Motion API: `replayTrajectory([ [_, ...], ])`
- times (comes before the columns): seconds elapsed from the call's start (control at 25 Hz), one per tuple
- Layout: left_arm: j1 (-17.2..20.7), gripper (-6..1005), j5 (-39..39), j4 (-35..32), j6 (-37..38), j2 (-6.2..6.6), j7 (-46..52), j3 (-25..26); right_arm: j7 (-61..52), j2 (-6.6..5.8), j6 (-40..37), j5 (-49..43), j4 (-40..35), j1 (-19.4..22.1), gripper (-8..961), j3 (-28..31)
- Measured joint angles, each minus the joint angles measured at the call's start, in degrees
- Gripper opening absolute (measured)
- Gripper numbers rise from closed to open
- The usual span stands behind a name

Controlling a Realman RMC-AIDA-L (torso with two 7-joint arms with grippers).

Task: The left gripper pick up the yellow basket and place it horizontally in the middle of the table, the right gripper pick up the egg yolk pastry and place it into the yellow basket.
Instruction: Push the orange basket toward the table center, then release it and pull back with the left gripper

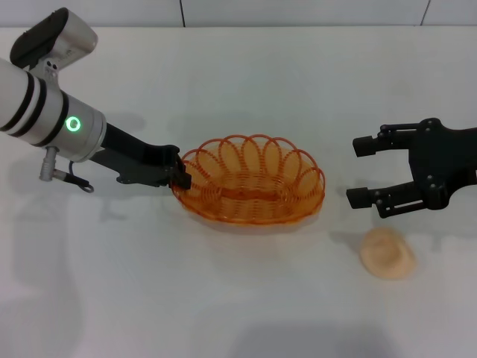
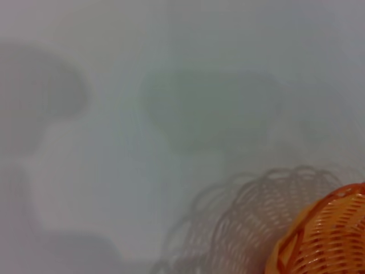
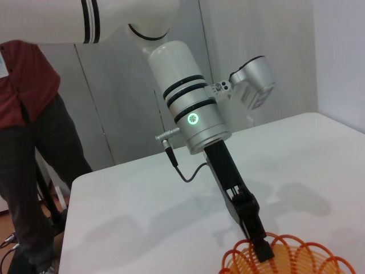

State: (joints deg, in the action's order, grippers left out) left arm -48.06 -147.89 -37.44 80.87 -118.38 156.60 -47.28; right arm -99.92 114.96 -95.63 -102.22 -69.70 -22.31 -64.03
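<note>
The yellow basket [image 1: 250, 181], holding nothing, is set mid-table [image 1: 223, 298], its nine o'clock rim pinched by the left gripper [image 1: 179, 174]. At its four o'clock the egg yolk pastry [image 1: 387, 253] lies under the spread-fingered right gripper [image 1: 361, 171].

basket [image 1: 250, 181]: orange-yellow woven plastic | pastry [image 1: 387, 253]: pale cream | table [image 1: 223, 298]: white

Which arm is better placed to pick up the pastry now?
The right. The right gripper hovers open near the egg yolk pastry; the left gripper is at the yellow basket rim.
</note>
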Motion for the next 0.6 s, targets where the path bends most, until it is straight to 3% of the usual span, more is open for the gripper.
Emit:
replayTrajectory([
  [0.6, -0.1, 96, 1.1, -0.1, 0.2, 0.08, -0.1, 0.1, 0.1, 0.08, 0.0, -0.1, -0.1, -0.1, 764, -0.1],
])
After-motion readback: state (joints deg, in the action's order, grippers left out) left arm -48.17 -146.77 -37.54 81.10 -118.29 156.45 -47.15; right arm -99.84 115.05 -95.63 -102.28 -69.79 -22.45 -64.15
